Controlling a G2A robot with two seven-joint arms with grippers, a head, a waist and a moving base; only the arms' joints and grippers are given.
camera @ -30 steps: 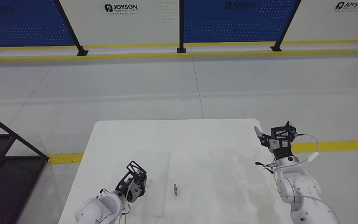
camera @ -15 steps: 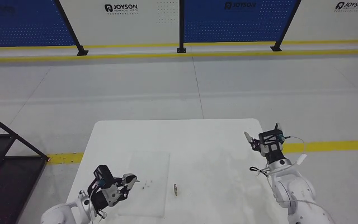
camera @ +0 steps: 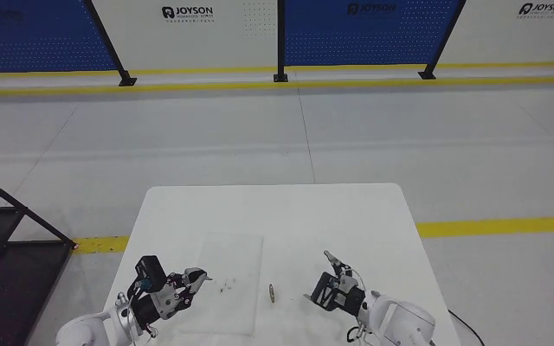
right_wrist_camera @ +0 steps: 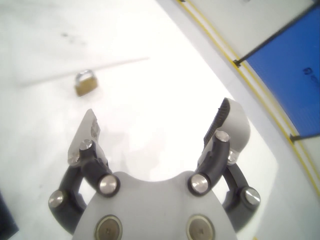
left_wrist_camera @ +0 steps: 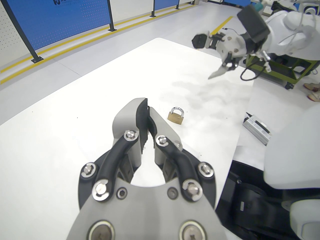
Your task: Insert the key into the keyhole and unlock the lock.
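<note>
A small brass padlock (camera: 271, 292) with a silver shackle lies on the white table (camera: 286, 216), near the front middle. My left gripper (left_wrist_camera: 146, 107) is shut, its fingertips pressed together, and it hovers low to the left of the padlock (left_wrist_camera: 176, 116). In the top view this left gripper (camera: 199, 277) points toward the lock. My right gripper (right_wrist_camera: 157, 111) stands open with nothing between its fingers, a short way to the right of the padlock (right_wrist_camera: 85, 83). The top view places the right gripper (camera: 320, 278) close to the lock, and the left wrist view has the right gripper (left_wrist_camera: 209, 57) beyond it.
A thin clear sheet (camera: 227, 259) lies flat on the table left of the padlock, with a few dark specks (camera: 227, 286) on it. A black rack (camera: 22, 251) stands off the table's left side. A grey box (left_wrist_camera: 257, 128) lies on the floor past the table's edge.
The right arm swung in from the table's far right edge to just right of the padlock. The left arm pulled back left earlier and has since risen.
</note>
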